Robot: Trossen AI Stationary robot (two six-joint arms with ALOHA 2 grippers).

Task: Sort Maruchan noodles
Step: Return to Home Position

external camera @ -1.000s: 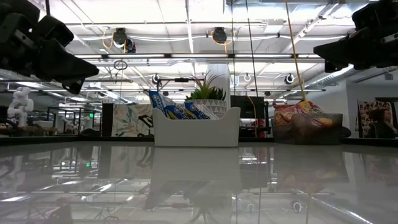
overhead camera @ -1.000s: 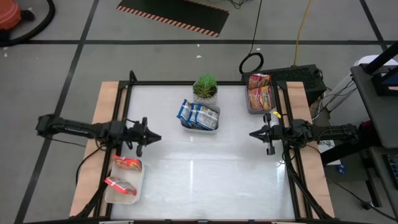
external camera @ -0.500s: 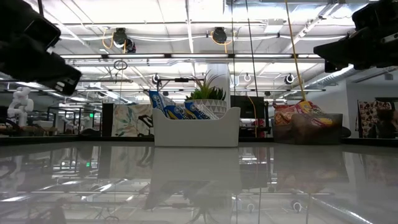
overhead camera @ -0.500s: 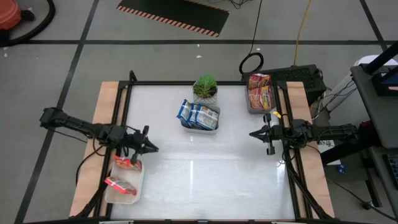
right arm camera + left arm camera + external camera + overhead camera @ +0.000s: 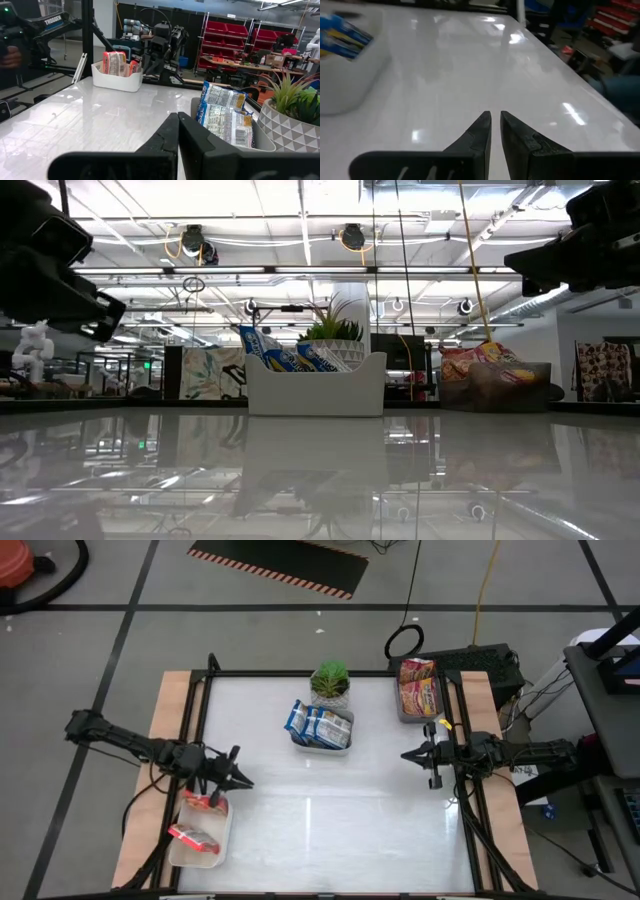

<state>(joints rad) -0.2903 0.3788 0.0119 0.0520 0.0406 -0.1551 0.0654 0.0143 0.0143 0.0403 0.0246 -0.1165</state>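
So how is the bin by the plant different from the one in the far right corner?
One is a white bin, the other a grey bin. The white bin holds blue-white packets; the grey bin holds pink-red and yellow packets. The white bin sits mid-way along the far side, touching or nearly touching the plant; the grey bin stands alone in its corner. Both are open-topped and filled with noodle packets.
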